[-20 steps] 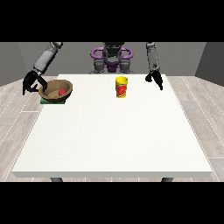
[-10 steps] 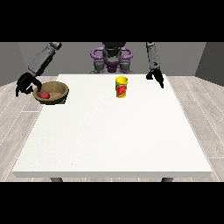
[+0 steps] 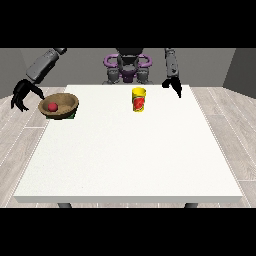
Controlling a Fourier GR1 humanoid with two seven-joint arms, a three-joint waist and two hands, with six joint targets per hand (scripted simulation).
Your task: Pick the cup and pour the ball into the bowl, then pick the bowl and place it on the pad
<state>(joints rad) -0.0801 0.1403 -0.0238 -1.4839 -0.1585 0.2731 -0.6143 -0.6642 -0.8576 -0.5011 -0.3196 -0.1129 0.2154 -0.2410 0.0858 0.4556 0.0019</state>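
Since the earlier frame, the hand at the view's left (image 3: 22, 95) is drawing away from the brown wooden bowl (image 3: 60, 105), empty, fingers relaxed. The bowl, holding the red ball (image 3: 52, 106), is sitting on the green pad (image 3: 73, 115), overhanging the white table (image 3: 130, 150) edge; a nudge might tip it. The yellow cup (image 3: 139, 100) is standing upright; the hand at the view's right (image 3: 173, 86) is hanging open.

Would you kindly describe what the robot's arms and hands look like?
Both arms are grey, tube-shaped segments ending in black hands: one at the view's left, one at the view's right. Purple rings sit at the torso. No cables or markings are discernible.
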